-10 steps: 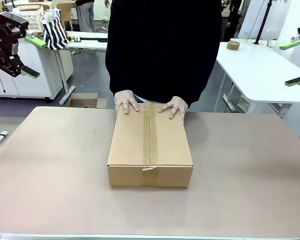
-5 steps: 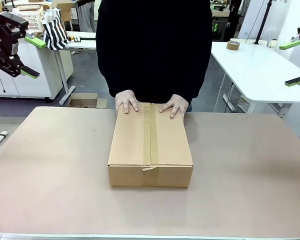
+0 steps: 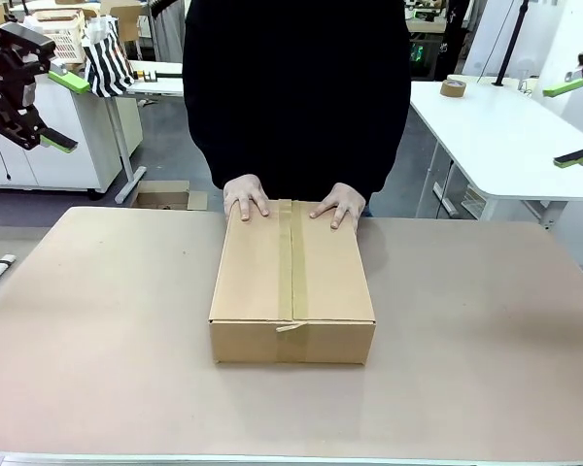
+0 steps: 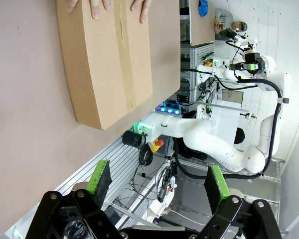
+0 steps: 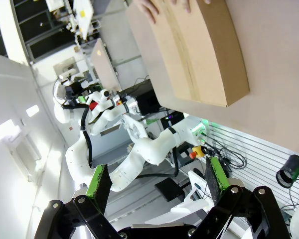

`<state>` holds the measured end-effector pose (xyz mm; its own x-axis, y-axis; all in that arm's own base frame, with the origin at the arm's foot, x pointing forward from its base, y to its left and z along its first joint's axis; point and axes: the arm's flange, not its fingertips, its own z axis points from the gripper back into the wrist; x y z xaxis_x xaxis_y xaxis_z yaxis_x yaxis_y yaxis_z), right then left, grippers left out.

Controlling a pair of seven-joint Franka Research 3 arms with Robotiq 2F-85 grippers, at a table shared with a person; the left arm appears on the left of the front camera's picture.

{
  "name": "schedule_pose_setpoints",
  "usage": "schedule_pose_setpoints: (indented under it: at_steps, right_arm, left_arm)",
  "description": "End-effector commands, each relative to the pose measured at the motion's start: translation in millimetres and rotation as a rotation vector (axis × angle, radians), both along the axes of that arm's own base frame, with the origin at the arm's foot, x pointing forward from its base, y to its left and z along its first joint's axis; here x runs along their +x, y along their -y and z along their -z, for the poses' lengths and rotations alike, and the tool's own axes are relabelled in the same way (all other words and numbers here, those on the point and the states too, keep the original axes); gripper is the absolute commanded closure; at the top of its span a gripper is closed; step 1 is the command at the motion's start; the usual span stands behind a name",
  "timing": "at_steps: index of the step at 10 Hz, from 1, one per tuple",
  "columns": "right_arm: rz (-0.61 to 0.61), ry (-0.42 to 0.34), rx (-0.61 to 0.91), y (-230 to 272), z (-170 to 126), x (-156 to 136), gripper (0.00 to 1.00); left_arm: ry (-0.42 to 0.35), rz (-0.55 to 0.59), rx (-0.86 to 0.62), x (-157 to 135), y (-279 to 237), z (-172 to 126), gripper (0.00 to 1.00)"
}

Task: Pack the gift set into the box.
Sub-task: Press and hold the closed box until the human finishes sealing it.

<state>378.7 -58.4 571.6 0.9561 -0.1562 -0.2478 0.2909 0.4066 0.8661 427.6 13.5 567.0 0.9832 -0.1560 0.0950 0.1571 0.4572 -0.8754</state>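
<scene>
The box (image 3: pixel 291 282) is taped shut, contents hidden; my left gripper (image 3: pixel 64 112) and right gripper (image 3: pixel 566 123) both hang open.

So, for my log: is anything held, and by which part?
Nothing gripped: left gripper and right gripper open, empty; person's hands rest on the box, far end.

Flaps shut, tape (image 3: pixel 291 262) down the seam: the box (image 3: pixel 291 282) keeps its inside hidden. Over in the front view, the right tool (image 3: pixel 567 123) is clipped by the picture's edge, showing just 2 green pads (image 3: pixel 564 87) and a bit of black. In the left wrist view the top edge slices off the person's hands (image 4: pixel 95 6) and the box's far end.
</scene>
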Motion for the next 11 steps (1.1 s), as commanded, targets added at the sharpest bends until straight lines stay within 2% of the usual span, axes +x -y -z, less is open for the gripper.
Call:
schedule_pose_setpoints:
  at_steps: [1, 3, 4, 5, 8, 9, 10, 11]
  right_arm:
    - [-0.005, -0.01, -0.006, 1.6, -2.2, -1.0, 0.0]
    - [0.0, 0.0, 0.0, 0.0, 0.0, 0.0, 0.0]
    - [-0.149, 0.113, 0.018, -21.9, -7.8, 3.1, 0.0]
    - [-0.37, 0.31, 0.058, -50.7, -20.4, 2.5, 0.0]
    - [-0.962, 0.88, 0.0, -131.6, -35.3, -23.0, 0.0]
    - [-1.215, 1.1, -0.028, -150.4, -32.9, -42.1, 0.0]
    - [-1.386, 1.166, -0.001, -161.2, -33.5, -62.8, 0.0]
    - [-1.413, 1.152, -0.088, -164.7, -34.6, -77.7, 0.0]
  left_arm:
    - [0.005, -0.003, 0.019, -3.7, 0.5, 1.6, 0.0]
    - [0.0, 0.0, 0.0, 0.0, 0.0, 0.0, 0.0]
    - [0.154, 0.036, 0.019, -6.6, 20.9, -2.7, 0.0]
    - [0.352, 0.11, -0.014, -16.1, 49.8, -5.5, 0.0]
    - [0.851, 0.119, -0.113, -42.9, 108.8, -6.8, 0.0]
    - [1.021, 0.092, -0.125, -55.1, 122.7, -5.6, 0.0]
    - [1.177, 0.076, -0.14, -70.5, 133.5, -3.7, 0.0]
    - [1.23, 0.076, -0.128, -78.2, 137.9, -7.3, 0.0]
